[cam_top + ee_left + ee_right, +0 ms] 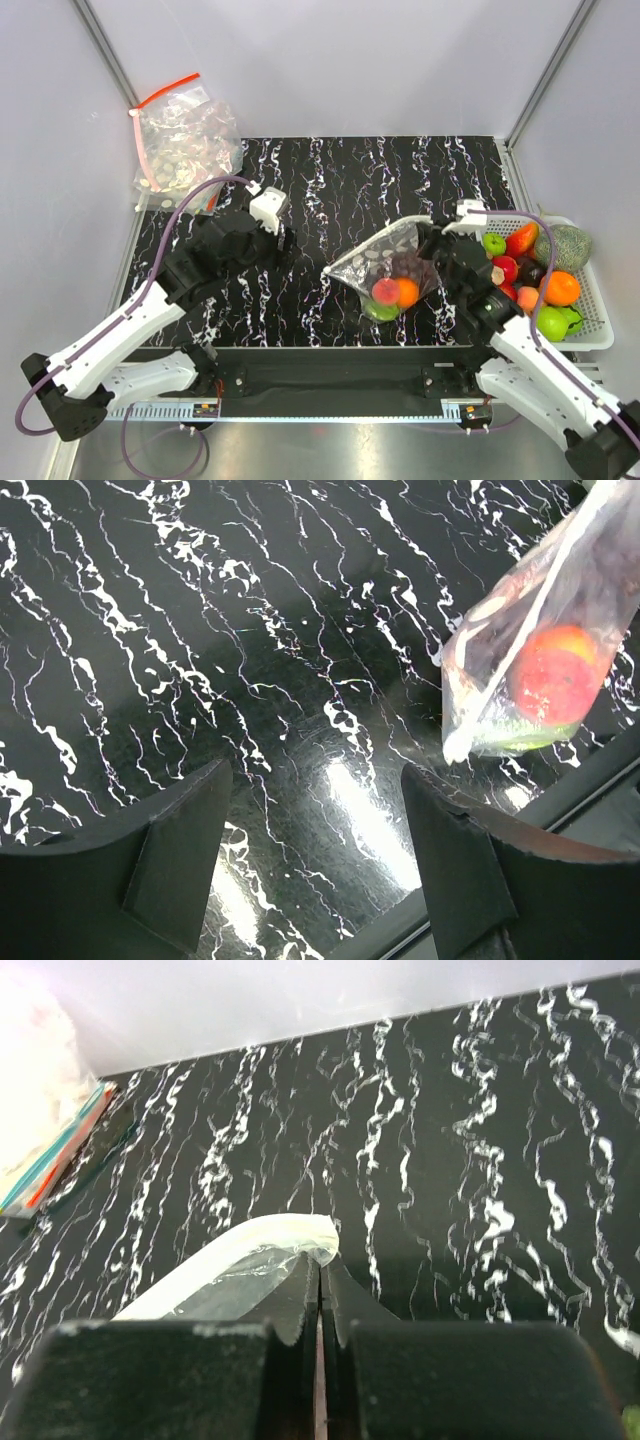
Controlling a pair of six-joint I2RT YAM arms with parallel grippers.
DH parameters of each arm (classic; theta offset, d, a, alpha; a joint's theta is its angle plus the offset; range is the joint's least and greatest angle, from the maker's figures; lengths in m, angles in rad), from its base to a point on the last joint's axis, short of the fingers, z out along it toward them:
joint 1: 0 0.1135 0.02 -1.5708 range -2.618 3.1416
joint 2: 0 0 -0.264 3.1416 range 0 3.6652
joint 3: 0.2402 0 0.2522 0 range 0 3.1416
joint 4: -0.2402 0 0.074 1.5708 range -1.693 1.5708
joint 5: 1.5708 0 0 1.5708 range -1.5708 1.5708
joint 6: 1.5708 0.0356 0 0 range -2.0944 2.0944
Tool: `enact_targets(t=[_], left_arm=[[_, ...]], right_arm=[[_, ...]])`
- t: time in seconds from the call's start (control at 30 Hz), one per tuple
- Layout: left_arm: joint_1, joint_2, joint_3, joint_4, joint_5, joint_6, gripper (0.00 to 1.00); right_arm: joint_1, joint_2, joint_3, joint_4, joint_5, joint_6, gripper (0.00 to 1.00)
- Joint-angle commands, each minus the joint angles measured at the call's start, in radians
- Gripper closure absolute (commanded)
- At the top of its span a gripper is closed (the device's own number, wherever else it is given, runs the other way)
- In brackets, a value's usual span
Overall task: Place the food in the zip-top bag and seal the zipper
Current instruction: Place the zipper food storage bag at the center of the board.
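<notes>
zip-top bag pinched in right tool, left tool apart

Clear, white-spotted zip-top bag; black table veined white; white basket.

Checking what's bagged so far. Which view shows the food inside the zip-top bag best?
Top external: the whole zip-top bag shows, with a reddish fruit, an orange one and a green one inside. Left wrist shows them closer but overlapping, the bag cropped. Right wrist shows only the bag's pale edge in the shut right gripper.
</notes>
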Motion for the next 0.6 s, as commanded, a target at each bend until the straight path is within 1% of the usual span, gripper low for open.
enact_targets(t=[0.0, 0.03, 0.07, 0.1, 0.13, 0.17, 0.2, 0.23, 0.27, 0.3, 0.37, 0.43, 0.47, 0.53, 0.57], left_arm=[[0.015, -0.022, -0.008, 0.059, -0.014, -0.020, 0.26], [0.019, -0.026, -0.011, 0.057, -0.012, -0.020, 0.25], [0.019, -0.036, -0.012, 0.057, -0.012, -0.020, 0.25], [0.019, -0.042, -0.014, 0.056, -0.012, -0.020, 0.25], [0.021, -0.054, -0.018, 0.056, -0.011, -0.020, 0.25], [0.022, -0.060, -0.020, 0.054, -0.012, -0.020, 0.25], [0.022, -0.066, -0.025, 0.053, -0.012, -0.020, 0.25], [0.024, -0.080, -0.031, 0.056, -0.007, -0.017, 0.23], [0.022, -0.086, -0.034, 0.056, -0.009, -0.019, 0.23], [0.024, -0.095, -0.040, 0.057, -0.014, -0.020, 0.23], [0.024, -0.122, -0.052, 0.060, -0.023, -0.028, 0.19], [0.022, -0.148, -0.052, 0.053, -0.032, -0.040, 0.11], [0.022, -0.160, -0.052, 0.044, -0.033, -0.042, 0.10], [0.022, -0.197, -0.048, 0.018, -0.050, -0.050, 0.06], [0.022, -0.214, -0.048, 0.010, -0.056, -0.051, 0.04]], right_arm=[[-0.002, 0.082, 0.133, 0.171, 0.100, -0.059, 1.00], [-0.002, 0.134, 0.170, 0.169, 0.104, -0.067, 1.00], [-0.004, 0.157, 0.187, 0.165, 0.107, -0.070, 0.96], [-0.004, 0.178, 0.203, 0.142, 0.112, -0.067, 0.87], [-0.004, 0.218, 0.236, 0.123, 0.114, -0.063, 0.72], [-0.005, 0.237, 0.251, 0.108, 0.106, -0.057, 0.54], [-0.005, 0.255, 0.289, 0.055, 0.097, -0.055, 0.28], [-0.004, 0.278, 0.311, 0.018, 0.086, -0.047, 0.19], [-0.005, 0.283, 0.331, -0.015, 0.091, -0.026, 0.13], [-0.005, 0.284, 0.363, -0.082, 0.100, -0.015, 0.06], [-0.004, 0.257, 0.386, -0.142, 0.123, -0.012, 0.03], [-0.005, 0.197, 0.421, -0.179, 0.129, -0.017, 0.00], [-0.004, 0.173, 0.435, -0.200, 0.133, -0.012, 0.00], [-0.005, 0.105, 0.487, -0.304, 0.156, 0.002, 0.00], [-0.004, 0.079, 0.503, -0.344, 0.172, 0.041, 0.00]])
